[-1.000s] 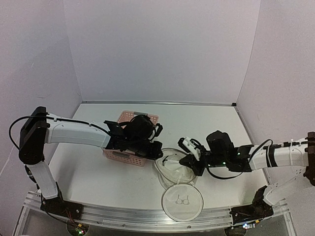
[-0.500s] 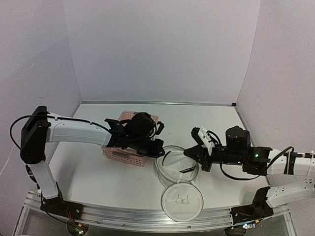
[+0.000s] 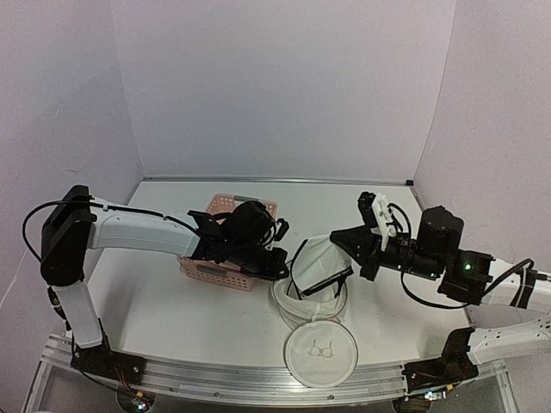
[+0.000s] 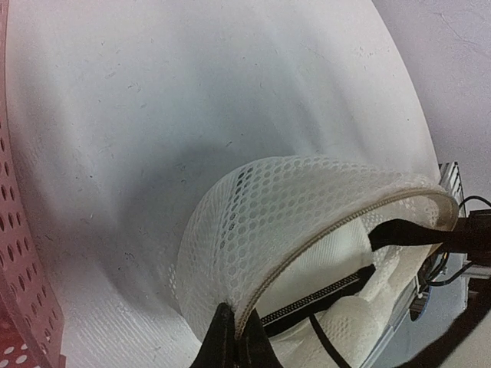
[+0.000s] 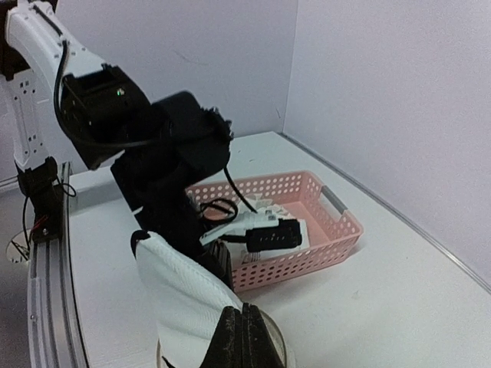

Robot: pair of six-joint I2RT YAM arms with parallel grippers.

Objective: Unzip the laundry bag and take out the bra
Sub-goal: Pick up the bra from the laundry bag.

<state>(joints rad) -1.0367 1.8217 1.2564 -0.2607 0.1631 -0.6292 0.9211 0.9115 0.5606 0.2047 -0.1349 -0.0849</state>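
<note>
The laundry bag [image 3: 308,305] lies near the table's front, its round face with the bra drawing [image 3: 320,351] flat below the open mesh wall. My left gripper [image 3: 281,270] is shut on the bag's zipper edge. In the left wrist view the black fingertips of my left gripper [image 4: 234,337] pinch the mesh rim [image 4: 268,207]. The bra [image 4: 345,257], white with black trim, shows inside. My right gripper [image 3: 337,240] is shut on the bra [image 3: 321,262] and holds it above the bag's opening. In the right wrist view, white fabric of the bra [image 5: 180,287] hangs from my right gripper [image 5: 245,326].
A pink slotted basket [image 3: 219,274] stands just behind and left of the bag, under my left wrist. In the right wrist view the basket [image 5: 337,230] holds some white and black items. Walls close the table at the back and sides.
My right gripper has risen and drawn back to the right, pulling the bra up out of the bag. My left gripper has kept its pinch on the bag's edge, barely moving.
</note>
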